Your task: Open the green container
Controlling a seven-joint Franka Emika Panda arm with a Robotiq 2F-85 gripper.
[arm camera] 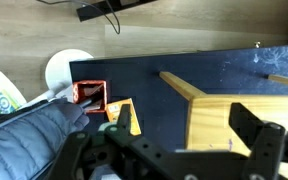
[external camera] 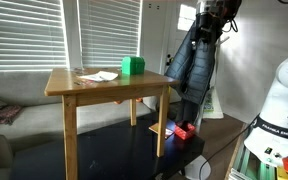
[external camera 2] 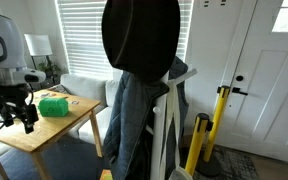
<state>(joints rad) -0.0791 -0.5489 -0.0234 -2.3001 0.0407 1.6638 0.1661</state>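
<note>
The green container (external camera: pixel 132 66) is a small bright green box that stands on the wooden table (external camera: pixel 109 88) near its back edge. It also shows in an exterior view (external camera 2: pixel 52 105). My gripper (external camera 2: pixel 17 118) hangs off the table's side, apart from the container and touching nothing. In the wrist view my gripper (arm camera: pixel 184 140) is open and empty. It looks down past the table corner (arm camera: pixel 224 110) onto the dark floor mat (arm camera: pixel 154 75). The container is out of the wrist view.
White papers (external camera: pixel 99 75) lie on the table beside the container. A coat rack with dark jackets (external camera: pixel 194 60) stands next to the table and fills the foreground of an exterior view (external camera 2: pixel 139 100). A red box (arm camera: pixel 90 94) sits on the mat. A sofa (external camera: pixel 4 115) is behind.
</note>
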